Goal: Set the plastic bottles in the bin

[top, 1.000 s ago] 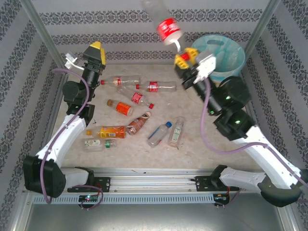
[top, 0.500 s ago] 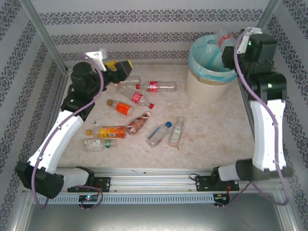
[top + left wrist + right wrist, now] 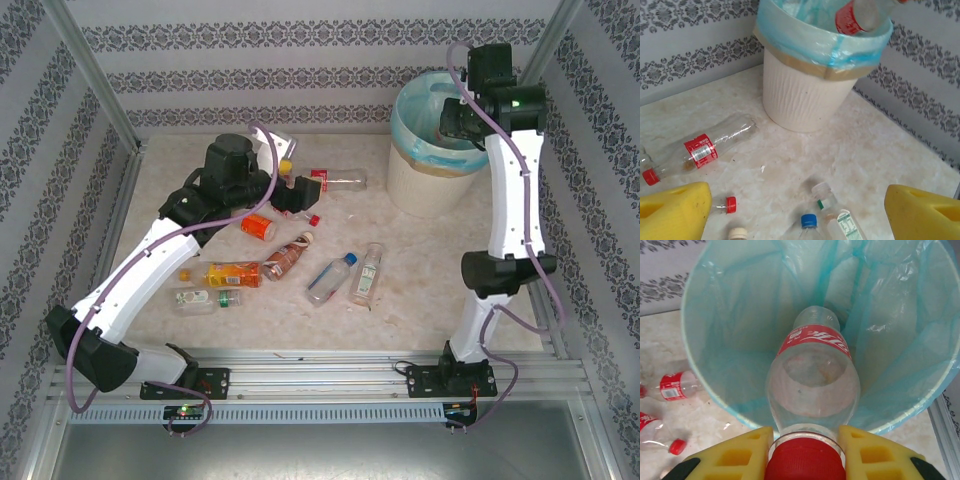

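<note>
**A:** So, where is the held bottle (image 3: 812,375) right now?

**B:** Its body points down into the mouth of the bin (image 3: 695,355), over the blue liner (image 3: 740,315). The right gripper (image 3: 805,447) is clamped on the neck at the red cap (image 3: 805,465).

**A:** How will it handle?

**B:** It looks empty and thin-walled, so I'd judge it light and easily crushed mid-body. The neck is the stiff part, so that's the sensible place to hold it. It should drop cleanly.

**A:** Any writing on it?

**B:** There's white script on the red label (image 3: 812,342), but it's too curved to read.

**A:** And the other arm?

**B:** The left gripper (image 3: 797,212) has its yellow fingers (image 3: 675,210) wide apart and holds nothing. It's over the table (image 3: 865,150), where a red-labelled bottle (image 3: 700,150) lies near the bin. A blue-capped bottle (image 3: 808,222) lies on the table too.
</note>
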Available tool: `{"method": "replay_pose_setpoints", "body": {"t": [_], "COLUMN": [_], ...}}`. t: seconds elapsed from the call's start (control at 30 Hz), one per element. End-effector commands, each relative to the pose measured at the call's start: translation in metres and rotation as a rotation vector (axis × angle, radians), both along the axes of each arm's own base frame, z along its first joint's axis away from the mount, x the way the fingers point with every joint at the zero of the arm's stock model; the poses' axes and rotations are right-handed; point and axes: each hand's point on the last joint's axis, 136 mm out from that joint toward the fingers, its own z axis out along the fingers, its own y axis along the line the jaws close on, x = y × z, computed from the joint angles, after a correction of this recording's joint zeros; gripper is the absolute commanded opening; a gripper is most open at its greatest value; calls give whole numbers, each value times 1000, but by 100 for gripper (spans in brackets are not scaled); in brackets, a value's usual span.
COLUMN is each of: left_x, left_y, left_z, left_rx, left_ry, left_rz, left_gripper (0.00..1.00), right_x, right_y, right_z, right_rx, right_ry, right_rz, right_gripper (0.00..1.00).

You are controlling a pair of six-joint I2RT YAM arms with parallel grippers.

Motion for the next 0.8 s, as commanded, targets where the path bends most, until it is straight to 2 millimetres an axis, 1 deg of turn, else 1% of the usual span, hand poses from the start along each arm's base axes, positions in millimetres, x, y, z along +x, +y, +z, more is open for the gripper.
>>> {"method": "replay_pose_setpoints", "body": {"t": [0.0,0.07,0.17,0.27,0.4,0.43,0.5,0.6,0.7,0.77], "left_x": [-9,-10,-5,-5,-5,-4,-3,-1,0,1], "left_y": [-3,-4,0,-1,-4,-4,-5,-4,-4,-4], "left_z": [-8,-11,-8,-7,-9,-10,-12,-11,-9,-9], "left_rx": [102,130,149,135,123,123,128,131,128,127], "left_ry": [-19,-29,-48,-53,-44,-41,-40,-41,-44,-47], "left_rz": [-70,-84,-53,-45,-55,-55,-54,-45,-40,-38], "left_gripper": [90,91,92,92,92,92,92,92,92,92], "right_x": [-4,4,16,27,46,50,59,67,71,71], "right_y": [-17,-20,-20,-24,-25,-24,-23,-23,-23,-24], "right_z": [-27,-45,-67,-82,-92,-95,-95,-89,-74,-63], "right_rx": [-25,5,34,25,34,41,51,58,59,55], "right_ry": [123,167,216,236,214,210,187,145,88,49], "right_rz": [-40,-45,-39,-44,-39,-32,-31,-36,-41,-44], "right_gripper": [3,2,3,10,18,22,29,43,48,49]}}
